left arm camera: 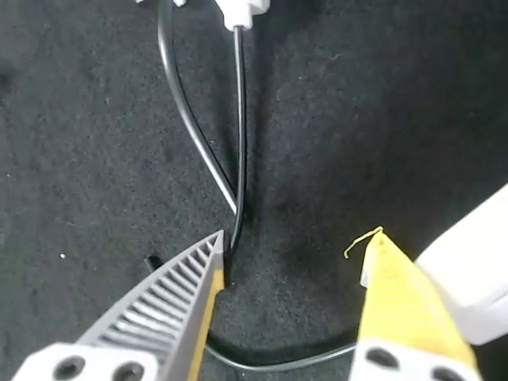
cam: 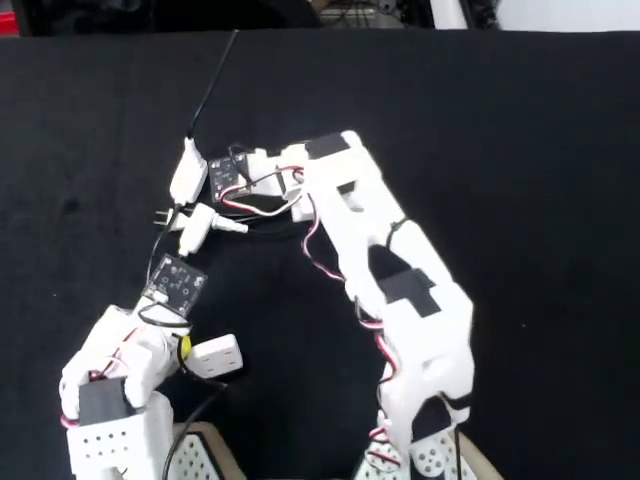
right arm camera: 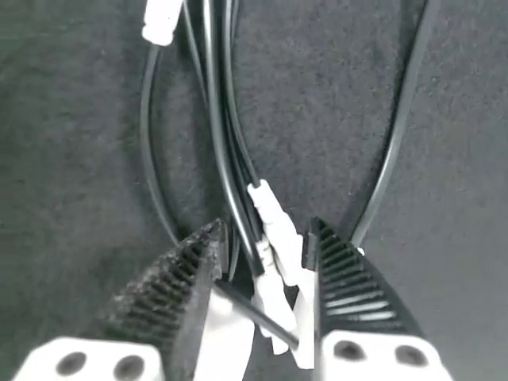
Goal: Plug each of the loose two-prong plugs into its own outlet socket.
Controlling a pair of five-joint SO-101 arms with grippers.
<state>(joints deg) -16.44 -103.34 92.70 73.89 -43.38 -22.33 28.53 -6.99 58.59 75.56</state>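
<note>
Loose on the black tabletop (cam: pixel 500 150), left of centre and close together: two white two-prong plugs. Upper plug (cam: pixel 188 172) slanted, its black cord (cam: pixel 212 85) running off toward the far edge. Lower plug (cam: pixel 200 230) just beside it, on the side nearer the arms. Metal prongs (cam: pixel 158 214) sticking out to the left between the two; cannot tell whose. White outlet socket (cam: pixel 215 355) well apart from both plugs, down by the left arm.

Right tool (right arm camera: pixel 262 230) low over the plugs, part-open, straddling a white plug end (right arm camera: pixel 276 238) and a bundle of black cables (right arm camera: pixel 218 159). One ribbed finger (right arm camera: pixel 337 274) against the white piece, cables filling the gap to the other. Cannot tell which of the two plugs this is.

Left tool (left arm camera: pixel 298 238) low over the tabletop near the socket, spread wide and holding nothing. A black cable (left arm camera: pixel 238 119) passing by the grey finger (left arm camera: pixel 171 294); the socket's white corner (left arm camera: pixel 468 270) just beside the yellow finger (left arm camera: pixel 397 298).
</note>
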